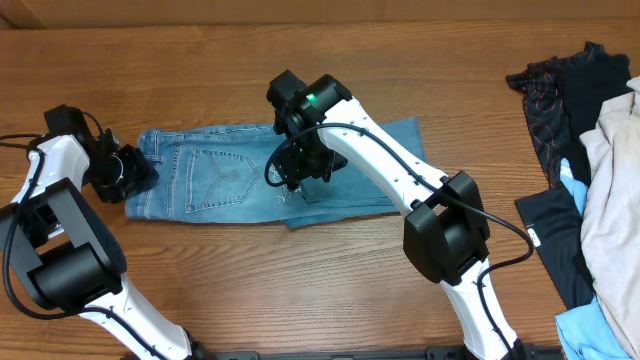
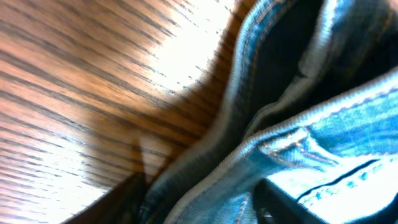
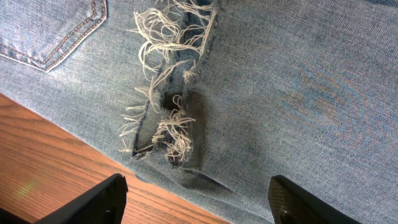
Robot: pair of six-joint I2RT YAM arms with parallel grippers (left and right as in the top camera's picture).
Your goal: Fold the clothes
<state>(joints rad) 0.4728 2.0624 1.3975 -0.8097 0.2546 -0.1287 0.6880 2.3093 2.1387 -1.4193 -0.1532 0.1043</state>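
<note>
The light blue jeans [image 1: 220, 180] lie folded across the middle of the wooden table, back pocket up, waistband at the left. My left gripper [image 1: 133, 172] is at the waistband end; in the left wrist view its fingers are closing on the jeans' waistband hem [image 2: 205, 180]. My right gripper [image 1: 300, 180] hovers over the jeans' near edge, open and empty. In the right wrist view its fingers [image 3: 199, 202] spread wide above the frayed leg hems [image 3: 165, 124] and the denim edge.
A heap of other clothes lies at the right edge: a dark patterned garment [image 1: 560, 90], a beige cloth [image 1: 610, 200] and a bit of light blue fabric [image 1: 590, 335]. Bare wood table [image 1: 300, 290] lies in front of the jeans.
</note>
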